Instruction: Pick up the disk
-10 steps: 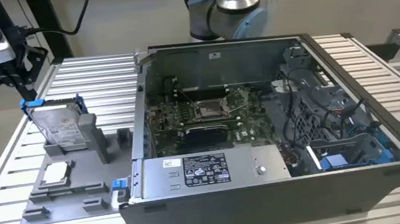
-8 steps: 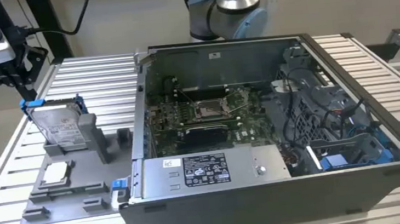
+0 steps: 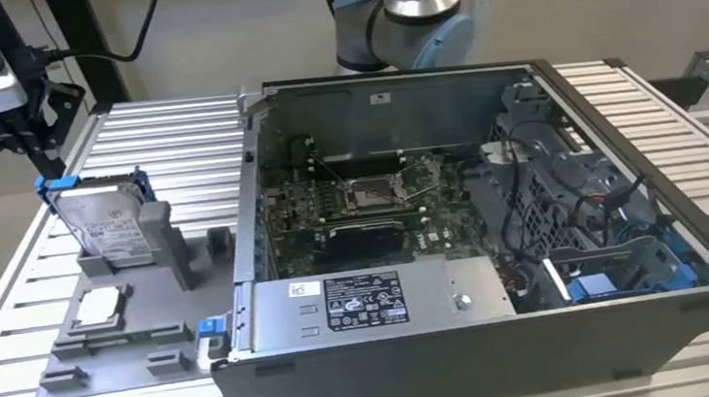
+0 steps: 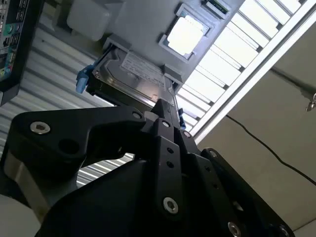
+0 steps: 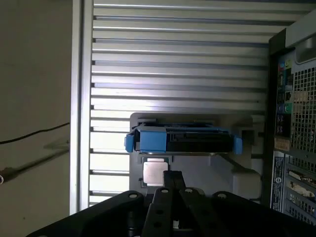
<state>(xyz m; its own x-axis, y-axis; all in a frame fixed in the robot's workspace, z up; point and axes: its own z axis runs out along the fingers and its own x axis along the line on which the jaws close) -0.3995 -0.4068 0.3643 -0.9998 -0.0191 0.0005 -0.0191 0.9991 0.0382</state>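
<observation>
At nine o'clock of the open computer case (image 3: 475, 362) in the exterior view, the disk (image 3: 103, 223) stands on edge in a grey holder (image 3: 123, 362), with a square chip (image 3: 97, 307) at its six o'clock. The gripper (image 3: 26, 140) hangs at the disk's eleven o'clock, apart from it.

In the second wrist view the gripper (image 4: 165, 106) looks closed and empty, with the disk (image 4: 133, 81) beyond it.

In the first wrist view the gripper (image 5: 173, 177) is closed, clear of the blue-framed disk (image 5: 197, 140).

We noted: silver-grey disk (image 3: 92, 198), white barcoded label (image 3: 112, 232), blue frame (image 3: 56, 183), near black gripper (image 3: 16, 135); grey holder (image 3: 135, 352); ribbed silver table (image 3: 165, 129); dark-grey case (image 3: 475, 364).
</observation>
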